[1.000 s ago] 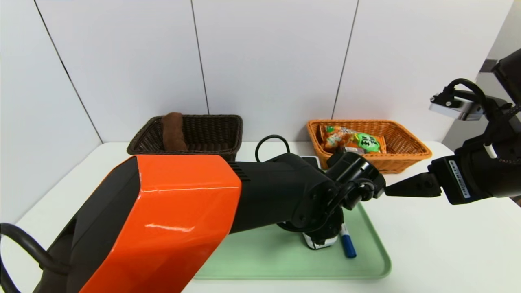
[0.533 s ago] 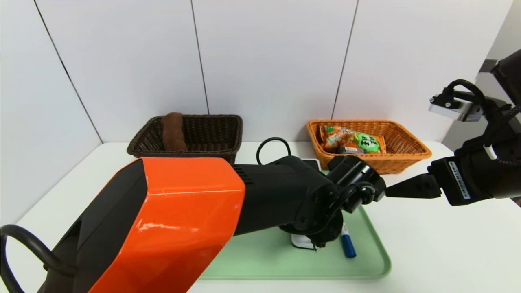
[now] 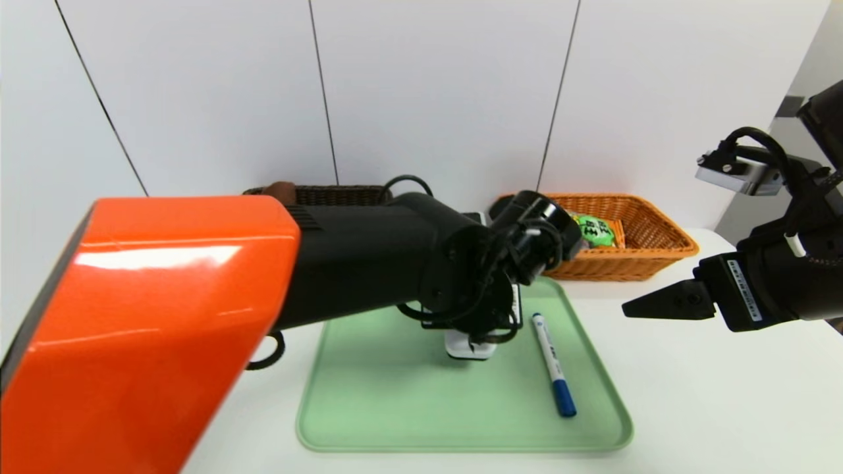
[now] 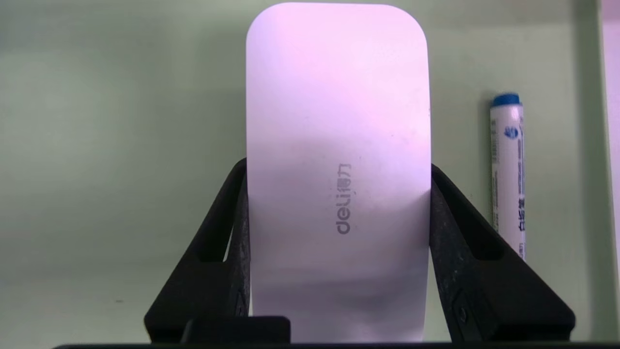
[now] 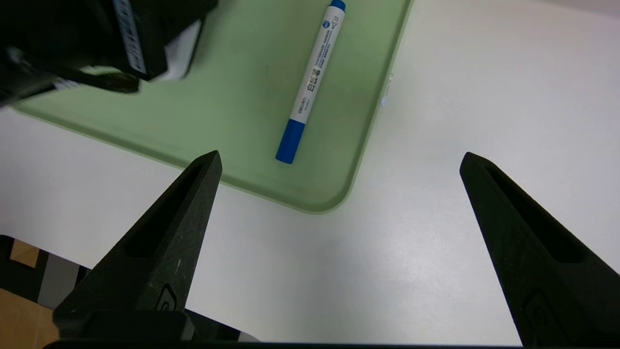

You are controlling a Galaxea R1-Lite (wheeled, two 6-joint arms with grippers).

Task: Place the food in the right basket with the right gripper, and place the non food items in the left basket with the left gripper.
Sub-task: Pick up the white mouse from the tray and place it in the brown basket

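Now, view by view:

Head view, step in hand: the left end effector (image 3: 469, 342) is above the green tray (image 3: 395, 421), clenched on a white flat device (image 3: 469, 347); judged, this is the carry of a non food item toward the left basket (image 3: 329, 195).
Head view, baskets: the dark left basket is mostly hidden behind the left arm, with a brown item (image 3: 282, 189) showing at its rim; the orange right basket (image 3: 652, 253) holds snack packets (image 3: 596, 230).
Head view, left on the tray: a blue-capped marker (image 3: 553, 365) lies near the tray's right rim, apart from the held device.
Head view, right arm: the right end effector (image 3: 649, 306) is parked over the white desk (image 3: 711, 395), right of the tray.

Left wrist view, grip: both fingers (image 4: 227, 252) press the long sides of the white device (image 4: 337, 169), near its closer end.
Left wrist view, writing: "deli" with Chinese characters beside it on the device; the marker (image 4: 507, 174) carries small print too fine to read.

Right wrist view, state: the right end effector (image 5: 339, 162) is released, spread wide and empty over the desk (image 5: 436, 218) by the tray corner (image 5: 319, 206).
Right wrist view, writing: the marker (image 5: 312, 82) reads "WHITEBOARD MARKER", with Chinese characters and a small deli logo.

Next move, judged: swing the device over the left basket and let go; the marker likely follows.
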